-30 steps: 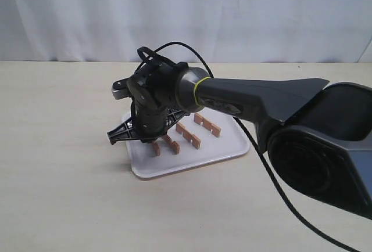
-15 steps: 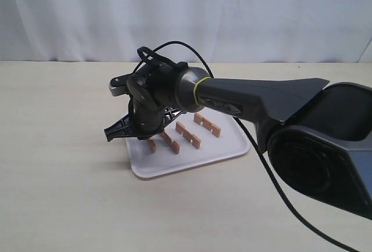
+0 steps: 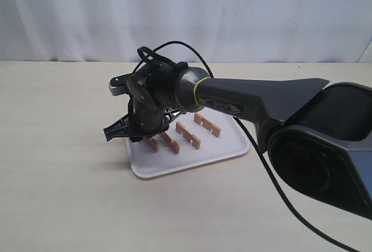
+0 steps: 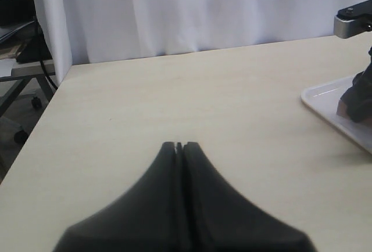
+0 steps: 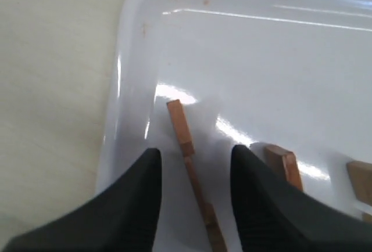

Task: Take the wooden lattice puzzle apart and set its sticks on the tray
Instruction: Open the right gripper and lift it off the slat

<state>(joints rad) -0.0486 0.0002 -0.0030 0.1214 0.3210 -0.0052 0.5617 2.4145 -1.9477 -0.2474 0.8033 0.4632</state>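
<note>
Here, in the exterior view, we see the right gripper poised low over the white tray, which sits about mid-desk, somewhat nearer the far edge than the near one. Its black fingers are spread wide. Four sticks stand in a row across the tray, separate and parallel, each with its long axis running from the desk's far-left corner toward its near-right one. The end stick sits directly under the gripper, at the side of the tray closest to the desk's left edge.

From the left wrist, we find the left gripper pressed together and holding nothing, over bare desk near the left edge. A corner of the tray shows beyond it.

From the right wrist, we look down between the spread fingers of the right gripper. The end stick lies lengthwise in the gap, pointing toward the tray's rounded corner, and we cannot tell that either finger touches it. Two more sticks peek in alongside.
</note>
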